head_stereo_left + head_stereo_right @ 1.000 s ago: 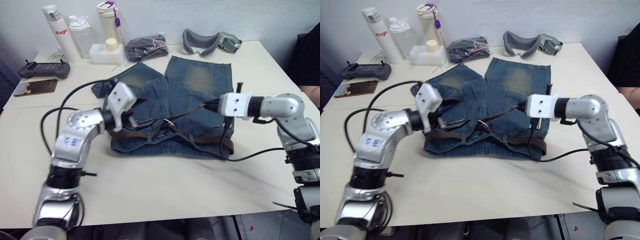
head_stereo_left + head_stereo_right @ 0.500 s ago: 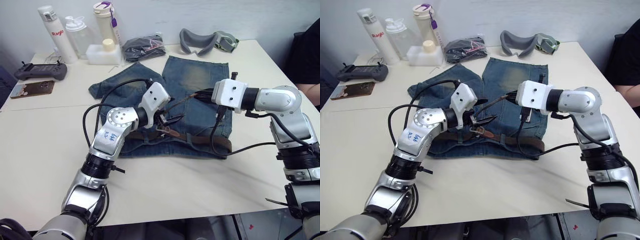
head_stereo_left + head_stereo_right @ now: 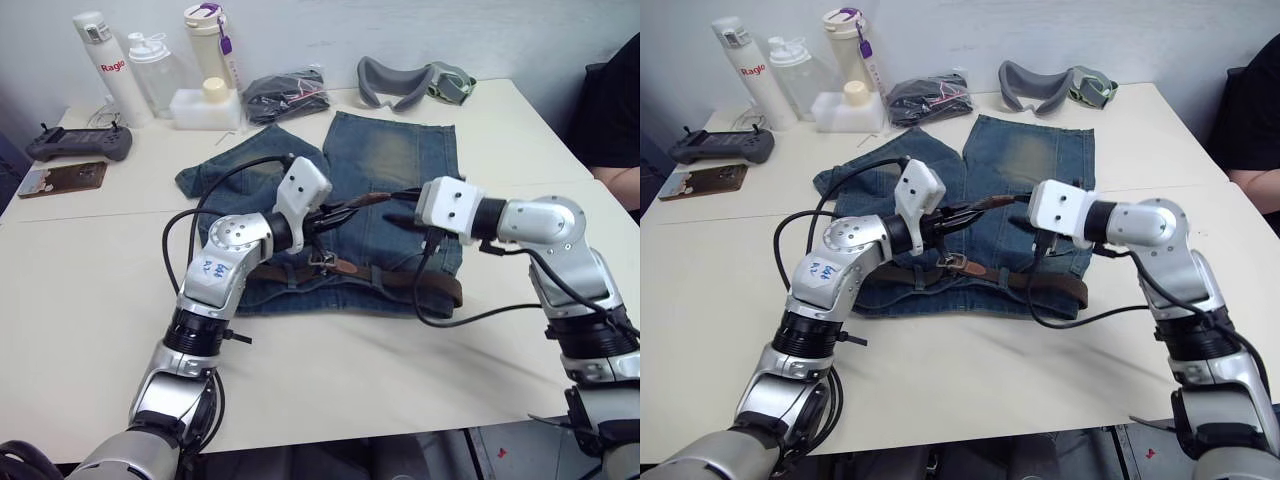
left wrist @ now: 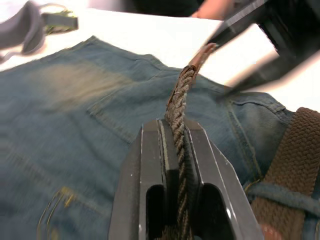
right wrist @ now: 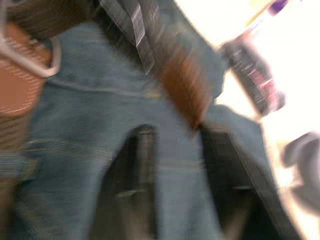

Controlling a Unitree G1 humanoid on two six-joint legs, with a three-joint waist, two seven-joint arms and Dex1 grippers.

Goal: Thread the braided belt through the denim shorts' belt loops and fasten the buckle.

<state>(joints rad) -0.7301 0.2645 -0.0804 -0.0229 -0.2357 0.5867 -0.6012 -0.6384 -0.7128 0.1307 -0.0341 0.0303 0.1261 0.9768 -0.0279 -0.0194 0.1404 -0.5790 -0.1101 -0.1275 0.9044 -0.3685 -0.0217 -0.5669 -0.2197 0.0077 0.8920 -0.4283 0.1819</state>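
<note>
left wrist view: left gripper [image 4: 176,150] pinching belt [image 4: 179,100]; right gripper [image 3: 1018,211] has released its tip, fingers spread — handover done.

I saw the braided belt [image 4: 177,107] as coarse woven brown cord with a smooth tan leather tip, its buckle [image 3: 954,263] shiny metal. The denim shorts [image 3: 395,165] were faded matt cloth. The bench [image 3: 90,300] looked smooth and matt.
</note>
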